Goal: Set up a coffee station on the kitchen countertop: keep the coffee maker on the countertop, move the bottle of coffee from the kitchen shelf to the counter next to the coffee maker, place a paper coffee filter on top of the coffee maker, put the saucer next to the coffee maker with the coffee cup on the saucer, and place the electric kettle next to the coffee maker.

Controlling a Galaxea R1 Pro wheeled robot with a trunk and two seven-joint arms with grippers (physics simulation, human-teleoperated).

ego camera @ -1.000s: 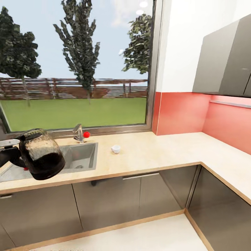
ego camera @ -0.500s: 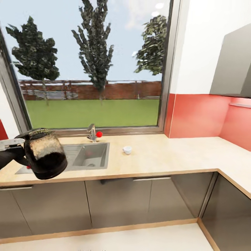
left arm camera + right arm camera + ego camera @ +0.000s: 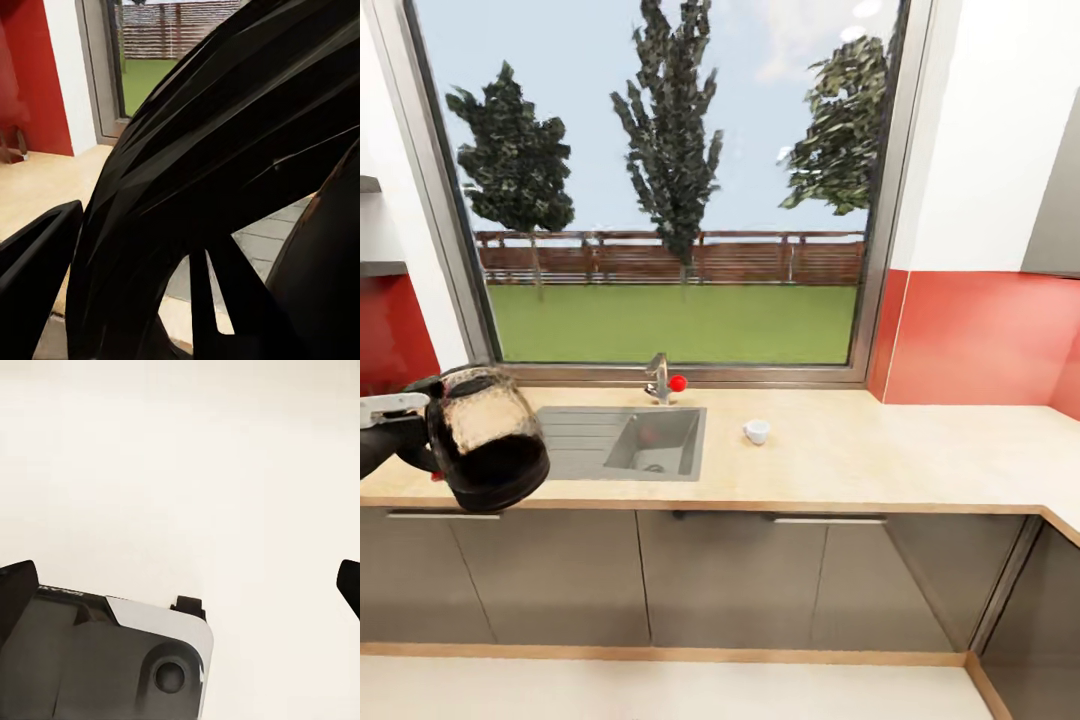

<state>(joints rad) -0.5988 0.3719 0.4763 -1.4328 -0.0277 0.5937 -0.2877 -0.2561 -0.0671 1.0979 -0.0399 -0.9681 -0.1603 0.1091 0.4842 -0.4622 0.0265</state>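
No text, label, brand or number can be read in any view. The right wrist view shows a short row of pale marks on the dark robot part (image 3: 60, 591) at the lower left of the frame, but they are too blurred to make out.

The kettle (image 3: 485, 438) is hanging at the left, in front of the tabletop (image 3: 880, 460); the cup (image 3: 757, 431) is sitting on it, right of the sink (image 3: 625, 443), below the window (image 3: 670, 190).
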